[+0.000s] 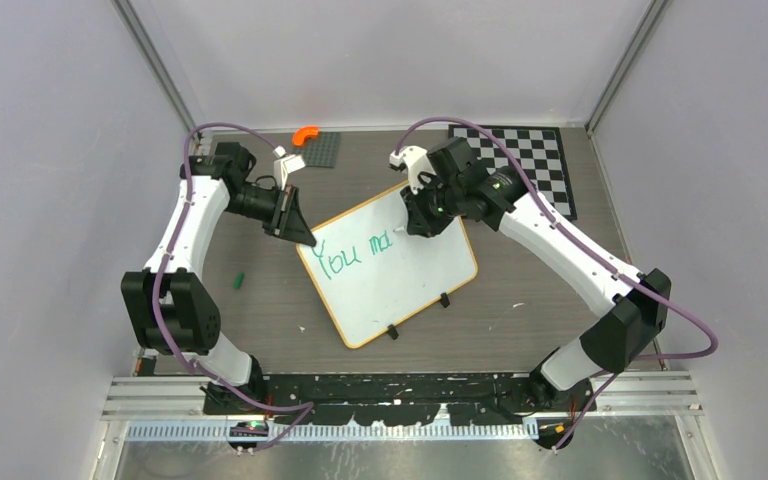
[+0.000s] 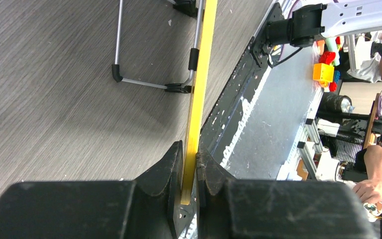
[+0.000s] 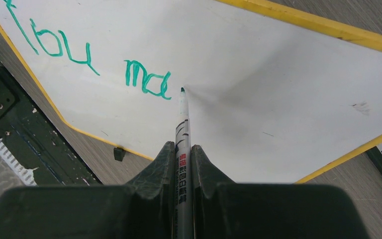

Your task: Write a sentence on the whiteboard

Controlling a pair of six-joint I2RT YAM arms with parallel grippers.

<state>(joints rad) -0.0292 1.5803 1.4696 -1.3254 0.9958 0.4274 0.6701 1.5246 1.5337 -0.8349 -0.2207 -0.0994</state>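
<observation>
**Writing step, second word under way.** My left gripper point(image 2: 190, 152) was clamped on the yellow rim of the whiteboard point(image 1: 405, 285), which sat askew at mid-surface. My right gripper point(image 3: 183, 154) was closed on a green marker point(image 3: 182, 124), its tip just past "You ma" of the sentence point(image 3: 146, 82). I judged a "t" due next, under light pressure. The grey wood-grain surface point(image 1: 260, 330) also bore a chequered board point(image 1: 535, 160) and a small green piece point(image 1: 240, 281), possibly the cap. Pale walls enclosed it.

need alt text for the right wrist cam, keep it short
The right end effector is shut on a green-tipped marker, whose tip sits just past the last letter of green handwriting reading "You ma" on a yellow-rimmed whiteboard. Grey wood-grain table shows beyond the board's edges.
</observation>
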